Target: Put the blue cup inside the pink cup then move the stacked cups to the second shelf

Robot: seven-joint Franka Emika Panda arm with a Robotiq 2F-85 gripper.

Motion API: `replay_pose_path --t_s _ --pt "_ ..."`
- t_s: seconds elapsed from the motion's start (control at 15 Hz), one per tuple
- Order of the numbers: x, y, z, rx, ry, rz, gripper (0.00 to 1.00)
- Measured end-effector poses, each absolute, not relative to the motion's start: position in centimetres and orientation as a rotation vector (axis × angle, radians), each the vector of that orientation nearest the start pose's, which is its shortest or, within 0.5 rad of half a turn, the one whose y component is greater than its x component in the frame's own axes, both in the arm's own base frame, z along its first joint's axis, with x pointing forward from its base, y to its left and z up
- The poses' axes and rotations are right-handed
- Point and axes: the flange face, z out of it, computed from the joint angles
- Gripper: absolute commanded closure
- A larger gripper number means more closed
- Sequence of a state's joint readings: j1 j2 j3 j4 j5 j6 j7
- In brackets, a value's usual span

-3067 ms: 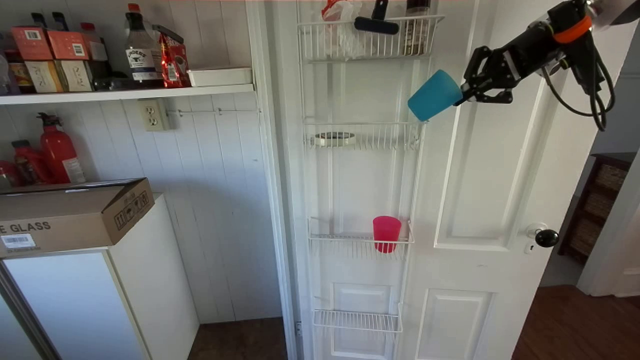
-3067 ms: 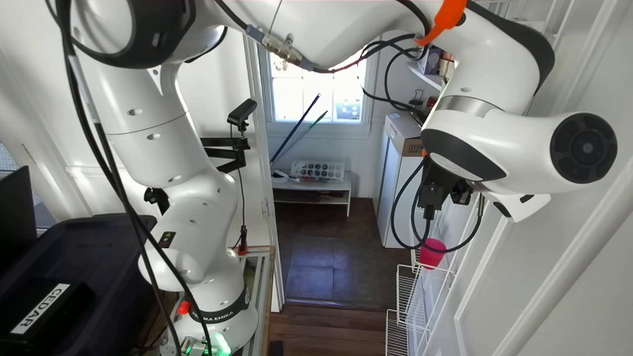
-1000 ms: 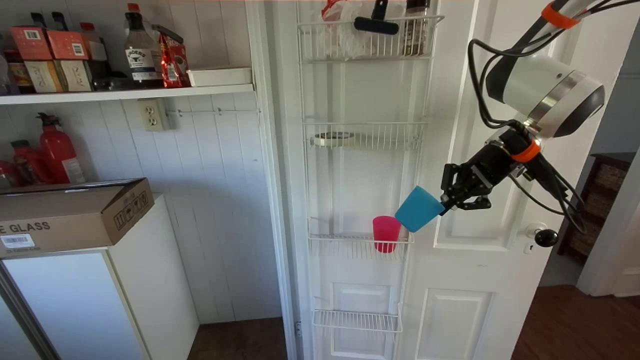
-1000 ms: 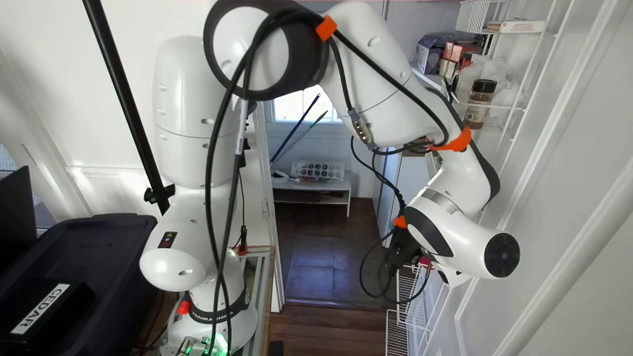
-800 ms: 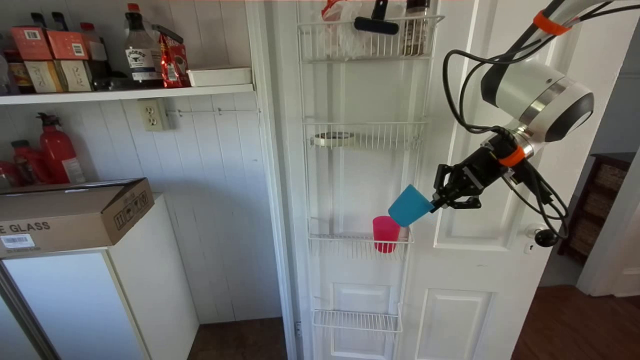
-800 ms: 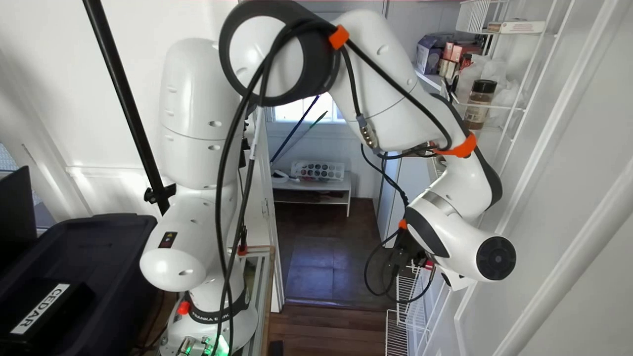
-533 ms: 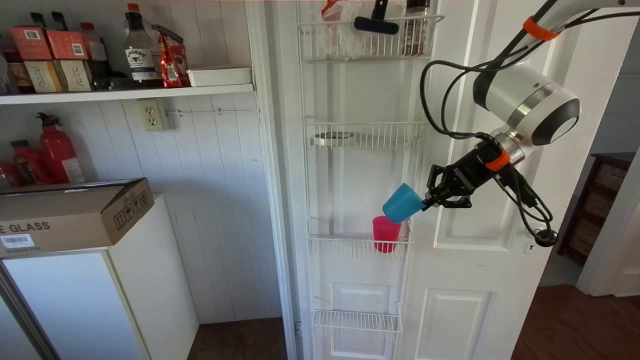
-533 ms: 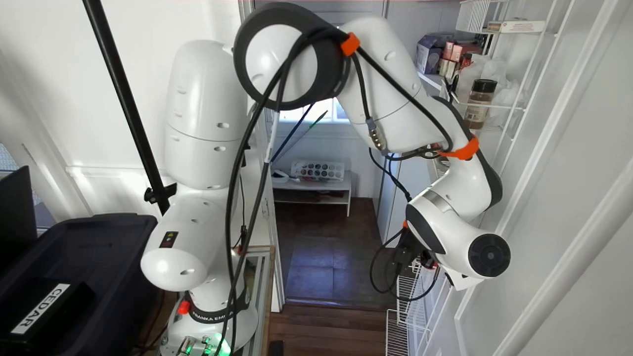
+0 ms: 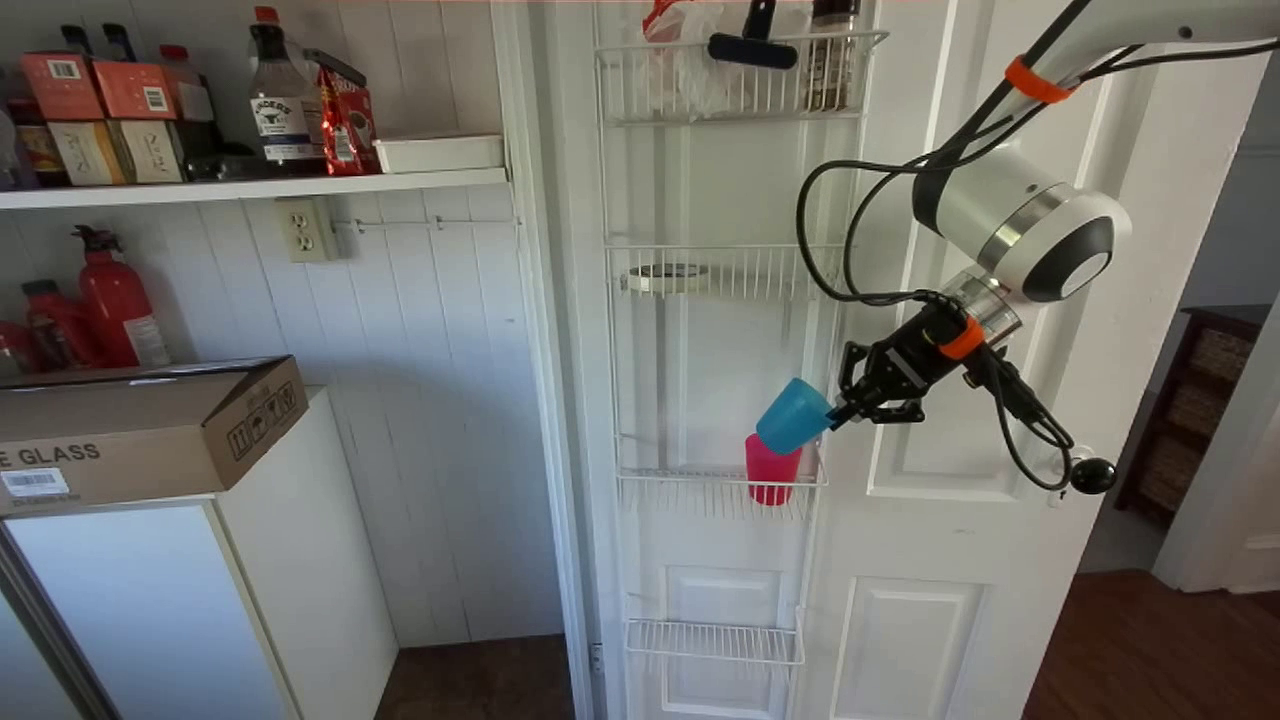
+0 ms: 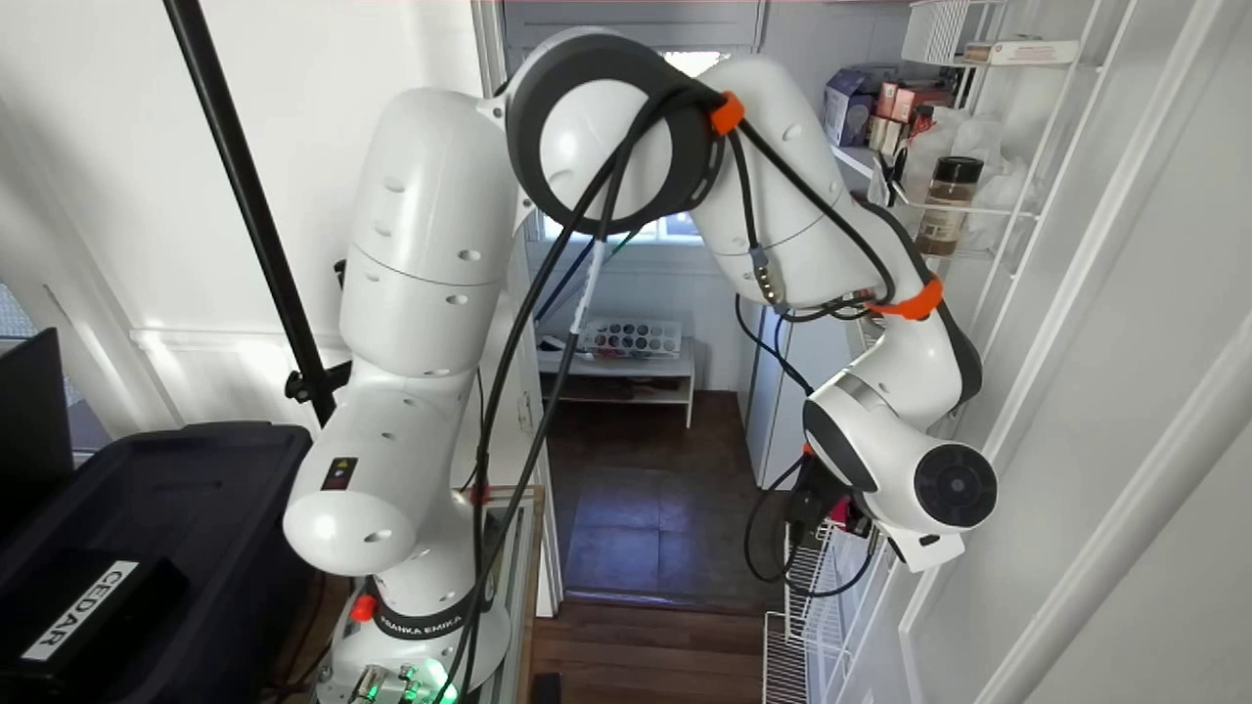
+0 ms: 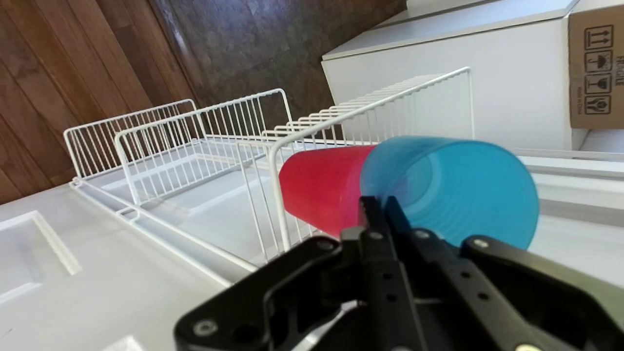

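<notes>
Listener: Start at the left, please.

Operator: In an exterior view, at ten o'clock from the middle, I have a white wall shelf (image 9: 430, 184) carrying a red-capped bottle (image 9: 283, 112). At nine o'clock is a cardboard box (image 9: 120, 440).

Listener: Further right?

Operator: Between one and two o'clock is the second shelf (image 9: 755, 268), counting from the top of that view, with a flat, round object (image 9: 668, 279) in its left part. At four o'clock, one wire tier (image 9: 680, 477) lower, the pink cup (image 9: 769, 470) stands upright.

Listener: What is past that?

Operator: The blue cup (image 9: 795, 416), tilted, at one o'clock from the pink cup and overlapping its rim, base towards seven, mouth towards one. I cannot tell whether the base is inside or only in front.

Listener: And what has hold of it?

Operator: My claw (image 11: 382, 208), at three o'clock from the blue cup there. The wrist view shows its black fingers almost together, pinching the blue cup's wall near the rim. Further right, between three and four o'clock, is a black doorknob (image 9: 1094, 476).
</notes>
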State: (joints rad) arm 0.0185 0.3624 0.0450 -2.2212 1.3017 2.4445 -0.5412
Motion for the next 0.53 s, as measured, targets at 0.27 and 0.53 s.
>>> replay_pose_path --t_s 0.27,0.53 --pt "54.1 4.0 19.6 -2.344 0.604 -0.104 0.99" --pt "54.5 4.4 18.7 -2.37 0.599 -0.108 0.99"
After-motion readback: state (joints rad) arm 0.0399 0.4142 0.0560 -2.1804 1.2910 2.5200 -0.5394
